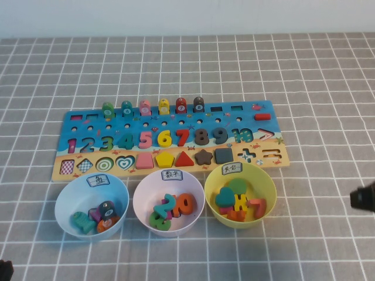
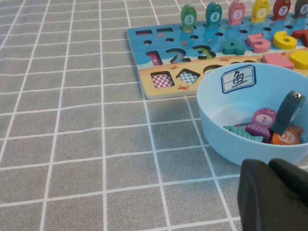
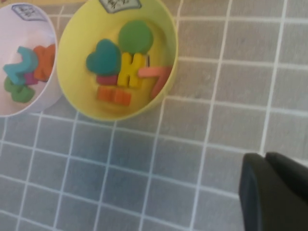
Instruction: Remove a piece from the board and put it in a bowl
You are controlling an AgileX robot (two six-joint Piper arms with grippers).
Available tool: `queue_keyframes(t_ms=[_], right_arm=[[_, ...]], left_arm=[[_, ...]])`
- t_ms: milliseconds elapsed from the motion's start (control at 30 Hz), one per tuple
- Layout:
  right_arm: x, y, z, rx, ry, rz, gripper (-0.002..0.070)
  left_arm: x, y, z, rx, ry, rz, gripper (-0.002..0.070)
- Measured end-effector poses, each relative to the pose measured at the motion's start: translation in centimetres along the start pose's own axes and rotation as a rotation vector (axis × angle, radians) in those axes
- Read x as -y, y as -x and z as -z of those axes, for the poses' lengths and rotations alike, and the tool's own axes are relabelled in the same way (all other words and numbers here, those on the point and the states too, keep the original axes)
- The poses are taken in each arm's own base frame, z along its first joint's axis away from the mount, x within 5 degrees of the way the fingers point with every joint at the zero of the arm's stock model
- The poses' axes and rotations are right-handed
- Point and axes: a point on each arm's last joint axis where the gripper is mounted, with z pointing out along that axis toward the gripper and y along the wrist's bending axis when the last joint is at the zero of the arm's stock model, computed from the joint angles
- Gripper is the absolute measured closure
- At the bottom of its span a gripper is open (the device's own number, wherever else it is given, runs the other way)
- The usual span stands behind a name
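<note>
The board (image 1: 65, 126) lies across the middle of the table, and its left end shows in the left wrist view (image 2: 144, 45). The red bar piece (image 1: 263, 116) sits at the board's far right corner. The pale yellow bowl (image 1: 266, 184) stands in front of the board's right end and holds several coloured pieces; it also shows in the right wrist view (image 3: 77, 38). My right gripper (image 1: 362, 199) (image 3: 264, 156) is shut and empty at the table's right edge, right of the yellow bowl. My left gripper (image 1: 4, 270) is shut and empty at the front left corner (image 2: 269, 163).
A light blue bowl (image 1: 64, 205) with fish pieces and a pale lilac bowl (image 1: 143, 196) with numbers stand left of the yellow bowl. Ringed fish pegs (image 1: 145, 108) stand along the board's far edge. A checked grey cloth (image 1: 316, 70) covers the table.
</note>
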Motion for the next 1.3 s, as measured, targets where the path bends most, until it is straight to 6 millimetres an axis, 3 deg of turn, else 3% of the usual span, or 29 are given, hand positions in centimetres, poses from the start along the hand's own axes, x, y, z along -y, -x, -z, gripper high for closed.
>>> queue_keyframes(t_ms=[433,633,933,1133,1300], right_arm=[[-0.7,10.4,-2.7,-0.126,-0.024,0.064,0.0694],[-0.8,13.4,-5.4,-0.233,-0.074,0.061,0.0694],[-4.3,17.0,-9.9,-0.288,-0.121,0.138,0.0694],[-4.8,19.8,-13.8,-0.311,-0.162,0.098,0.0688],[-4.1,22.0,-17.1,-0.273,-0.210,0.093,0.0583]], left_arm=[[0.0,0.0,0.0,0.000,0.000,0.000,0.0679],[0.0,0.0,0.0,0.000,0.000,0.000,0.0679],[0.0,0.0,0.0,0.000,0.000,0.000,0.0679],[0.0,0.0,0.0,0.000,0.000,0.000,0.0679],[0.0,0.0,0.0,0.000,0.000,0.000,0.0679]])
